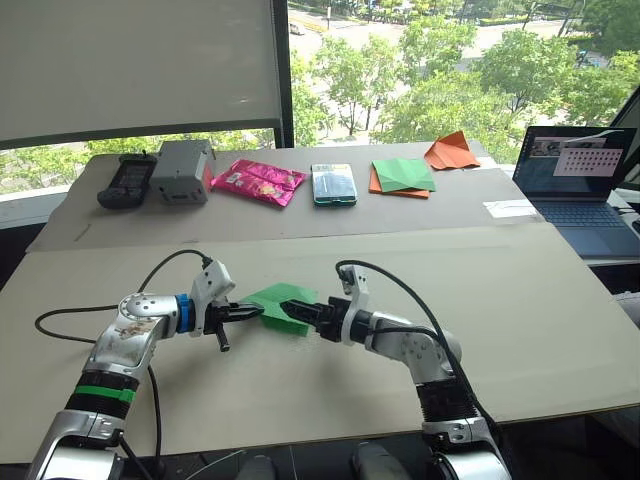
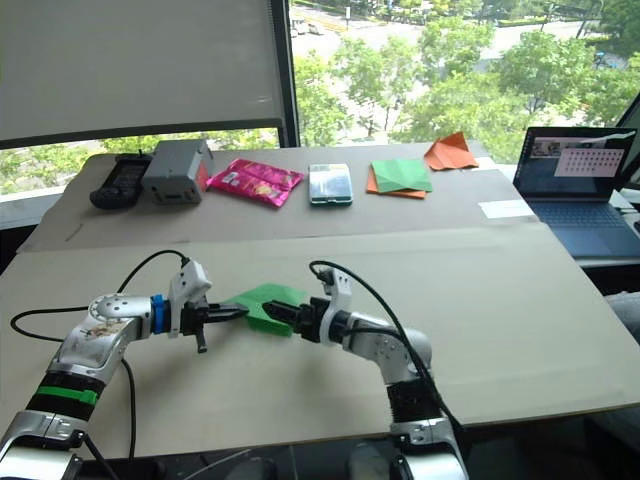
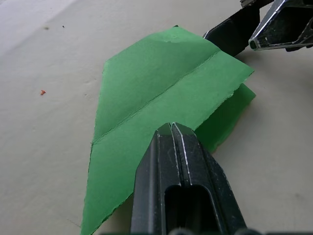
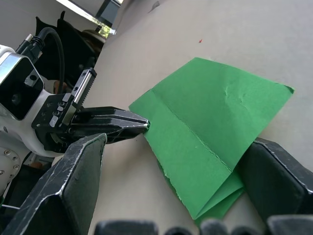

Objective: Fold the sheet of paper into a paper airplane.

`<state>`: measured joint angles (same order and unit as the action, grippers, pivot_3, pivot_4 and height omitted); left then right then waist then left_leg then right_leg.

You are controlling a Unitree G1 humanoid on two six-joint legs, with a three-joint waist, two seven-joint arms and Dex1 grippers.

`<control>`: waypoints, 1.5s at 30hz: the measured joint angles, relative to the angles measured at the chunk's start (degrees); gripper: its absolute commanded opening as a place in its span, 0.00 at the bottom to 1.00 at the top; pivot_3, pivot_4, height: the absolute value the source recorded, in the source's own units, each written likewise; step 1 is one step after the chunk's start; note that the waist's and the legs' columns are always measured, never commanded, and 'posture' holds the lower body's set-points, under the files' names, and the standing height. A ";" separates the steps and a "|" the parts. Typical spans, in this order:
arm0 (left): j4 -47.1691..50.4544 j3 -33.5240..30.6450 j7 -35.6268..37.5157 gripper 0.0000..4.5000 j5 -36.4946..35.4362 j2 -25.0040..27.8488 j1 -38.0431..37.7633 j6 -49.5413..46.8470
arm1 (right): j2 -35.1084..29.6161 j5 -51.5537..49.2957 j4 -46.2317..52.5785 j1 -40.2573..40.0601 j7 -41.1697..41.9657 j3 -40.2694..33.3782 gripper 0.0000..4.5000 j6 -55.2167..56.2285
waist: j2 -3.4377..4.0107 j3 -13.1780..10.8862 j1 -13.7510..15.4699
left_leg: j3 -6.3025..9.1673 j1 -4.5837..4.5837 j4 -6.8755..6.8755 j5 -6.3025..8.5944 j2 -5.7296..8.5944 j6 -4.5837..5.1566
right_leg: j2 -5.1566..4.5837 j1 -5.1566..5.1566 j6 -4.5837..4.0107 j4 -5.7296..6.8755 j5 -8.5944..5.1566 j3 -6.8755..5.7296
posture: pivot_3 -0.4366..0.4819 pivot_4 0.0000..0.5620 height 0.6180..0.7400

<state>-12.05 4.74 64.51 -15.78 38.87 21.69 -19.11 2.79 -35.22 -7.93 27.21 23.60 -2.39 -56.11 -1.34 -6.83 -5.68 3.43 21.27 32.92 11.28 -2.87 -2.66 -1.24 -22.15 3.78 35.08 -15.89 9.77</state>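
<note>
Bright window (image 1: 450, 60) daylight, soft shadows, sharp focus.

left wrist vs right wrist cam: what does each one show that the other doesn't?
Left wrist: the left gripper from behind, fingers shut at the edge of the green paper. Right wrist: the right gripper open, a finger on each side of the paper, plus the left arm's cable. Shared: the creased paper on the beige table.
</note>
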 measured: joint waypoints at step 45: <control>0.60 0.14 0.17 0.00 1.21 1.03 -1.77 0.01 | -16.68 45.06 0.23 -7.56 11.56 31.84 0.01 69.15 | -0.05 -0.08 0.17 | -0.01 -0.05 0.04 -0.01 0.01 0.00 | -0.01 -0.07 -0.27 -0.06 -0.16 0.00 | 0.48 0.27 1.00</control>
<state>-11.44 4.88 64.68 -14.57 39.90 19.92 -19.10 -13.89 9.84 -7.70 19.66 35.16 29.45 13.04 -1.39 -6.91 -5.51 3.42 21.22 32.96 11.27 -2.85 -2.66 -1.25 -22.21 3.51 35.02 -16.05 9.77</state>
